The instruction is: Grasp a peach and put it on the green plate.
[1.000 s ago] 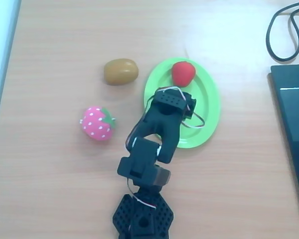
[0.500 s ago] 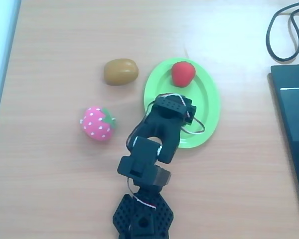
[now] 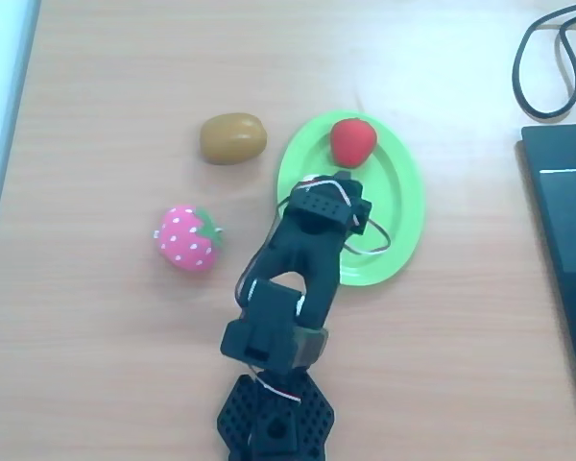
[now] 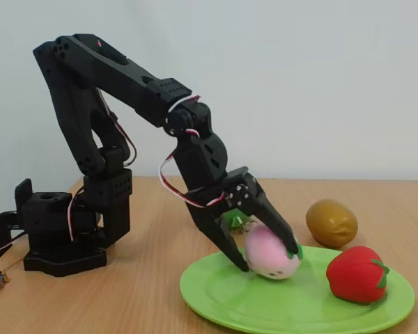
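In the fixed view the pale pink-and-white peach [image 4: 270, 252] sits low over the left half of the green plate [image 4: 299, 306], its underside at the plate's surface. My black gripper [image 4: 267, 256] is open around the peach, one finger along its front right and the other under its left side. From overhead, the gripper [image 3: 328, 204] hangs over the plate's [image 3: 403, 192] left part and hides the peach.
A solid red fruit [image 3: 352, 140] [image 4: 357, 273] lies on the plate's far end. A brown kiwi-like fruit [image 3: 233, 137] [image 4: 331, 223] and a pink dotted strawberry [image 3: 186, 237] lie on the wooden table left of the plate. A black cable [image 3: 547, 58] and a dark flat device [image 3: 566, 240] occupy the right edge.
The arm's elbow has shifted toward the base and slightly left in the overhead view, and the wrist has turned a little over the plate. The fruits have not moved.
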Robot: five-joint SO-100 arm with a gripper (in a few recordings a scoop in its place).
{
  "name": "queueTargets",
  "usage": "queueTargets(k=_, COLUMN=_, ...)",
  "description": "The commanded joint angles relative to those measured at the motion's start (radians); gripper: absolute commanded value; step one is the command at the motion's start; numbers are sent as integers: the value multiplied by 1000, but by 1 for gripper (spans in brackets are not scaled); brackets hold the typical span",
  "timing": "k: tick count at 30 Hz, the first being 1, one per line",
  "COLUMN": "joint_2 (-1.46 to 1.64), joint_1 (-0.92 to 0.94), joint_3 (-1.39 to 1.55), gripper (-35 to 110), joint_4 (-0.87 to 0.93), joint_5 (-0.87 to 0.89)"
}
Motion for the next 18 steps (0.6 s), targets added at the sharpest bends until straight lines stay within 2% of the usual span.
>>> queueTargets(k=1, joint_2=74, joint_1=-20, joint_3=32, gripper=33, joint_4=6, joint_5=-14)
queueTargets(k=18, joint_2=390, joint_1=-132, joint_3=155, gripper=32, joint_4=75, joint_5=-20)
